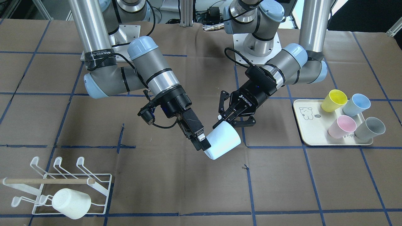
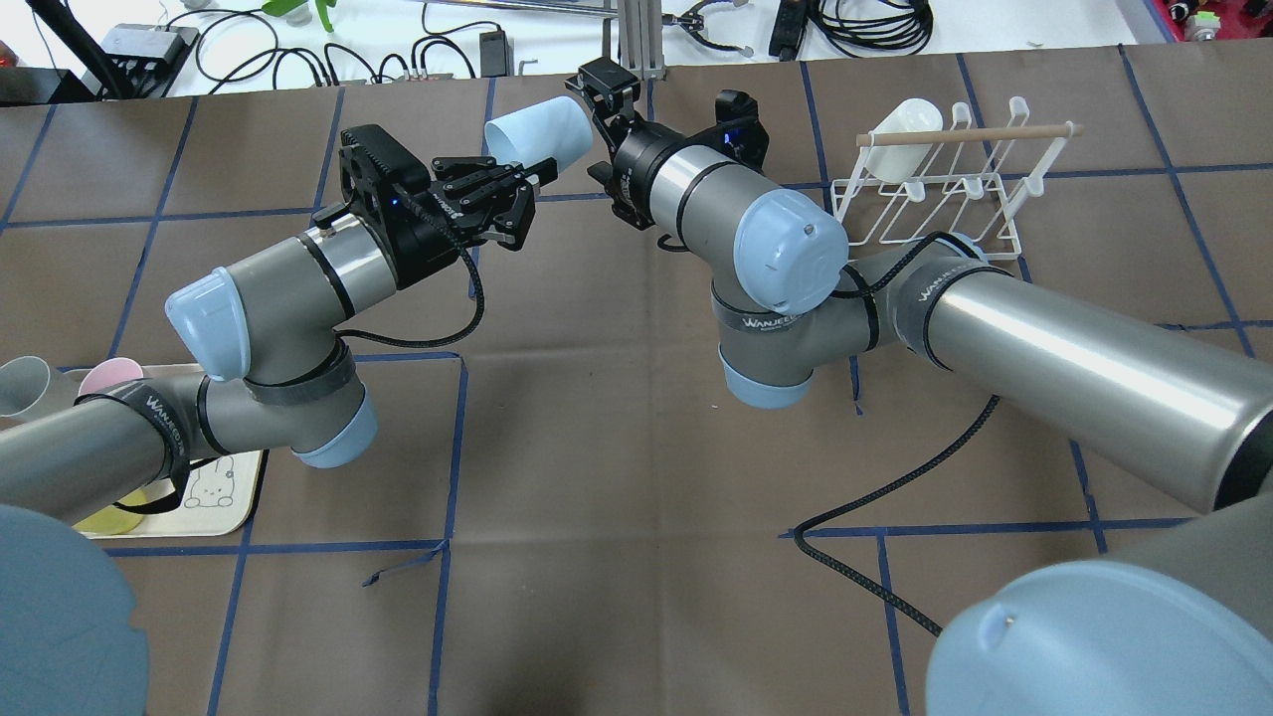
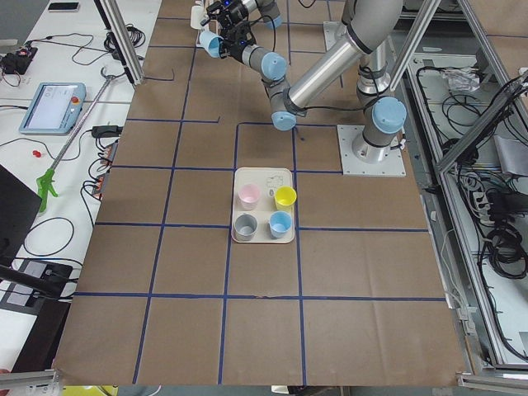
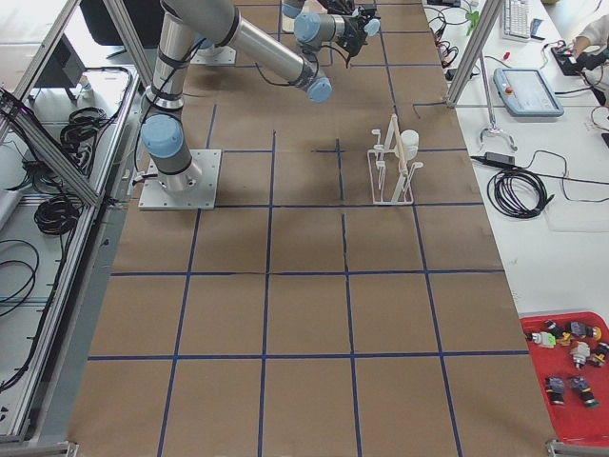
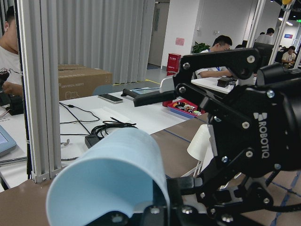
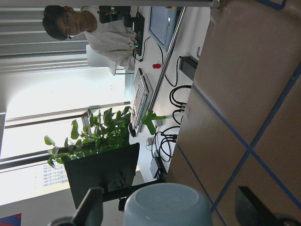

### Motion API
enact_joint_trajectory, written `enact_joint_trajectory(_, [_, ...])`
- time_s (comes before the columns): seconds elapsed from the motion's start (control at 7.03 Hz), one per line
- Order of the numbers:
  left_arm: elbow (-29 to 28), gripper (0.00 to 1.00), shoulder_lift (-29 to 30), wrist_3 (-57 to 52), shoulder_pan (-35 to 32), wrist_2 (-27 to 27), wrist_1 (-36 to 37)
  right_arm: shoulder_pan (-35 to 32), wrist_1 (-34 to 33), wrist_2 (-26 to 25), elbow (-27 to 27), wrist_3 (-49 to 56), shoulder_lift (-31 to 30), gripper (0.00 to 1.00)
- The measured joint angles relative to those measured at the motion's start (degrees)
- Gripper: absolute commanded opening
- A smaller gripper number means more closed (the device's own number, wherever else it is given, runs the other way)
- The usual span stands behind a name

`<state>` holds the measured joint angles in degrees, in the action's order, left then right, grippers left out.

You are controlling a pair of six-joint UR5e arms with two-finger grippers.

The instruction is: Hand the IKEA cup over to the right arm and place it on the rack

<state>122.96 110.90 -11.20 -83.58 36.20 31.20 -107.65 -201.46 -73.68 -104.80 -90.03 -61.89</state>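
Note:
A pale blue cup (image 1: 224,141) hangs in the air over the table's middle, lying on its side between my two grippers; it also shows in the overhead view (image 2: 537,134). My left gripper is shut on its wide rim end. In the right wrist view the cup (image 6: 167,207) sits between my fingers (image 6: 94,207). My right gripper is at the narrow base end with its fingers spread. In the left wrist view a gap shows between its upper finger (image 5: 150,96) and the cup (image 5: 113,174). The white wire rack (image 1: 80,161) stands on my right.
A white cup (image 1: 71,203) lies on the rack under its wooden dowel (image 1: 47,181). The cream tray (image 1: 314,138) on my left holds yellow (image 1: 334,100), blue (image 1: 356,105), pink (image 1: 342,126) and grey (image 1: 370,129) cups. A braided cable (image 2: 895,487) trails over the table.

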Motion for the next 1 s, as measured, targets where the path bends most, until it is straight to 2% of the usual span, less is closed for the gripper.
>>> enact_joint_trajectory(0.71, [0.0,0.01,-0.2,0.4,-0.2,0.6,0.0,-1.6,0.2,-0.2,2.4,-1.1,1.2,0.99])
enact_joint_trajectory(0.85, [0.0,0.01,-0.2,0.4,-0.2,0.6,0.0,-1.9,0.2,-0.2,2.8,-1.1,1.7,0.95])
enact_joint_trajectory(1.0, [0.0,0.01,-0.2,0.4,-0.2,0.6,0.0,-2.0,0.2,-0.2,3.0,-1.1,1.9,0.82])
